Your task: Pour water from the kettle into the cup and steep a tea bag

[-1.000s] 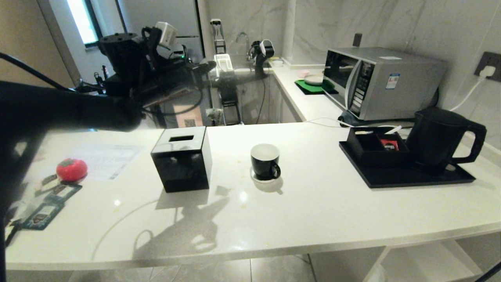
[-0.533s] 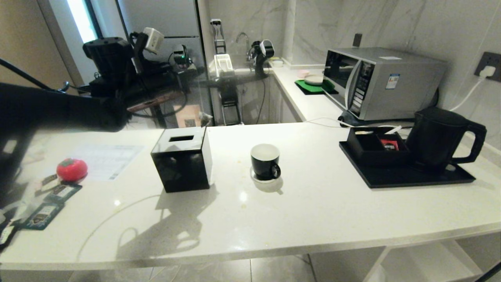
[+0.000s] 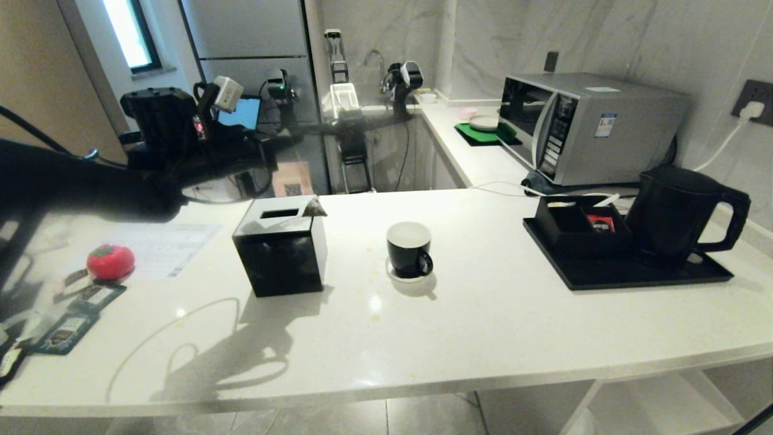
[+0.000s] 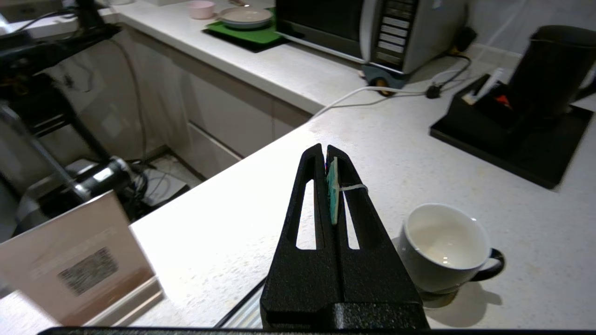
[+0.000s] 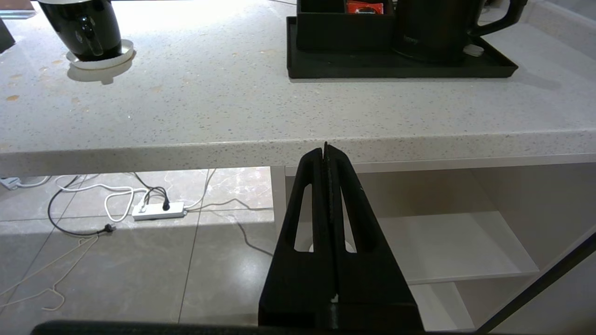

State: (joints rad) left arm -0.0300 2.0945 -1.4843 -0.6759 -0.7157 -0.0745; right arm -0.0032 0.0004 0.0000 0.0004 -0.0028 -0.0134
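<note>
Tea bag (image 3: 314,208) weight is judged to be tiny; it is soft, hangs from a thin string and may swing. Its paper tag (image 4: 332,190) is pinched flat in the left end effector (image 4: 326,153). The bag is seen by the tissue box (image 3: 281,251), left of the cup (image 3: 409,248), below the end effector. The kettle (image 3: 679,211), judged heavy, is far right on the table (image 3: 483,314), best held by its handle. The right end effector (image 5: 326,151) is closed, empty, below the table edge.
</note>
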